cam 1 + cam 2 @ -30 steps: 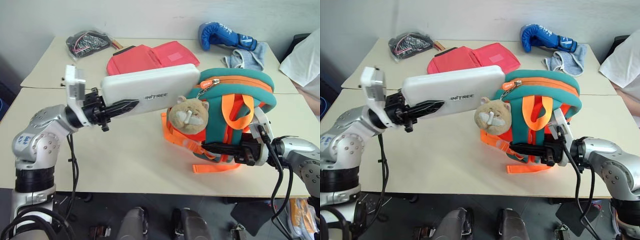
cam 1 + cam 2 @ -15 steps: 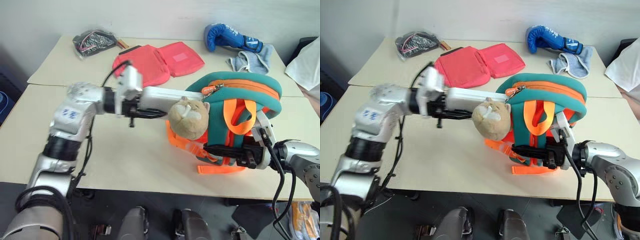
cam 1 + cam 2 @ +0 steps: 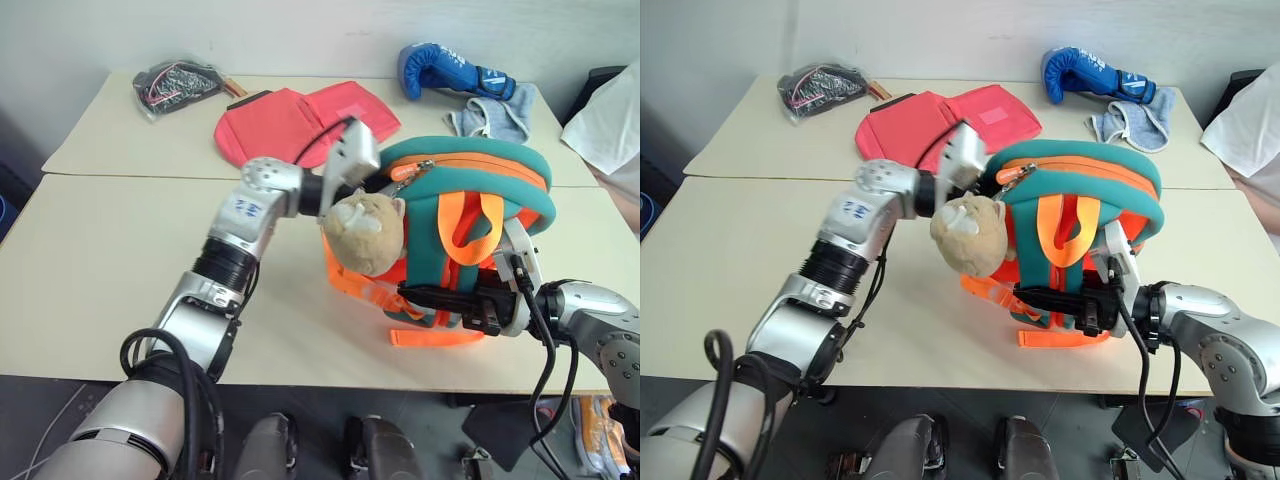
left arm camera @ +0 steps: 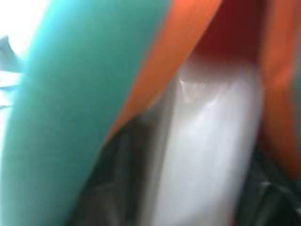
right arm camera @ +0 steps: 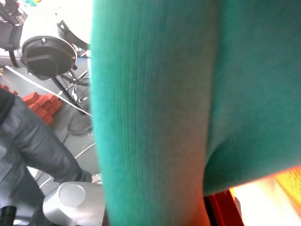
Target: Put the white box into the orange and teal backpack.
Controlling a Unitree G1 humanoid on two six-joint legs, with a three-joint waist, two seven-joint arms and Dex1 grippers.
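The orange and teal backpack [image 3: 470,200] stands upright on the table, its zip opening facing left, with a tan plush animal [image 3: 362,232] hanging in front of it. My left wrist [image 3: 352,162] reaches into that opening from the left. In the left wrist view the white box [image 4: 211,141] lies inside, between teal trim and orange lining, with my left gripper [image 4: 188,207] blurred around it. My right gripper [image 3: 428,297] is shut on the backpack's lower front edge, by the orange straps.
A flat pink pouch [image 3: 300,120] lies behind the backpack. A blue boxing glove [image 3: 450,72] and a grey cloth [image 3: 492,115] sit at the back right. A black bag of cables [image 3: 175,85] is at the back left. A person's white sleeve [image 3: 610,120] shows at the right edge.
My left arm has swung right and carried the white box into the backpack's opening, so the box has left the head views. The right gripper has kept its hold in place.
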